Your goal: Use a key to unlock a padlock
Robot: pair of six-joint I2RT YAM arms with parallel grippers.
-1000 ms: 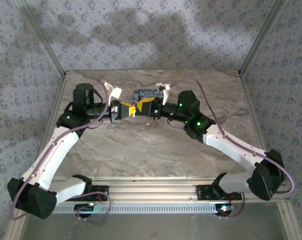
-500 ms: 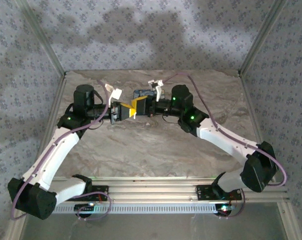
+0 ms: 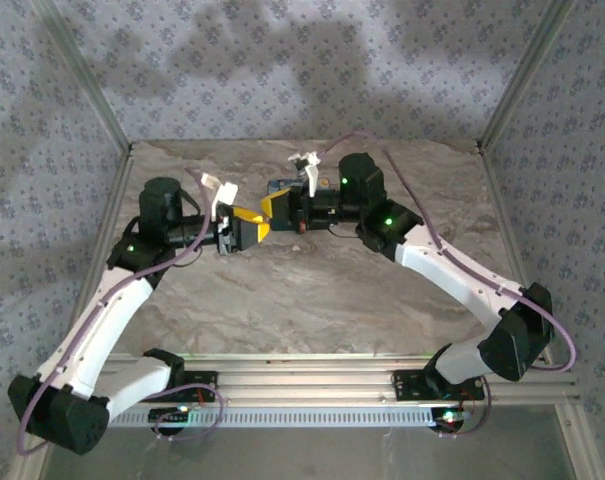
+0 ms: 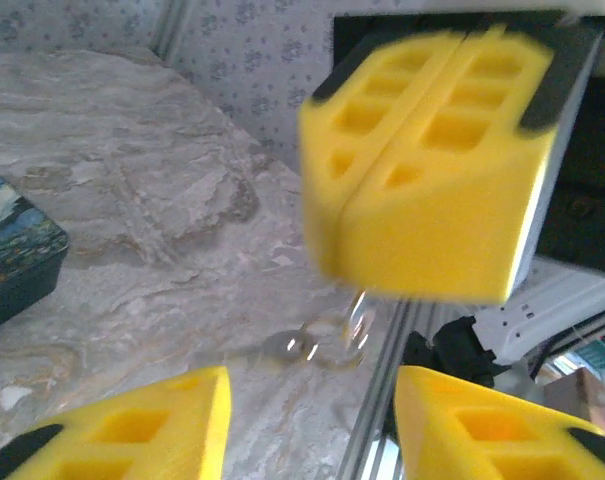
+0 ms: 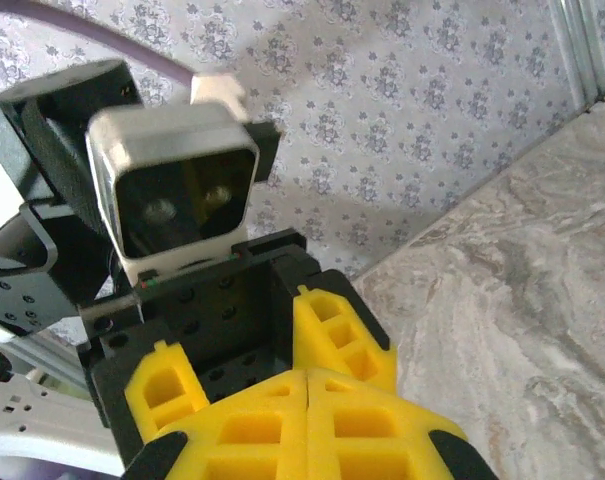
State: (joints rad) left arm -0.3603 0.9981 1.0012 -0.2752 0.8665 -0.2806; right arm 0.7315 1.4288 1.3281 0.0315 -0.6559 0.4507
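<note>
Over the last second the left pincer (image 3: pixel 254 228) has drawn back from the right pincer (image 3: pixel 267 207) and now stands open and empty. The right pincer's pads are pressed together. A glinting ring (image 4: pixel 332 340) hangs beneath them, but the key itself cannot be made out. The padlock (image 3: pixel 282 187) is at the front of a box that stands on the counter (image 3: pixel 312 300) near the middle of its far edge, just beside the right pincer. A handover looks still under way, so the left pincer likely closes at the right one's tips next.

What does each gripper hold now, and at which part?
The left gripper is open and holds nothing. The right gripper is shut; a small shiny ring seems to hang from its tips, the pinched part hidden.
</note>
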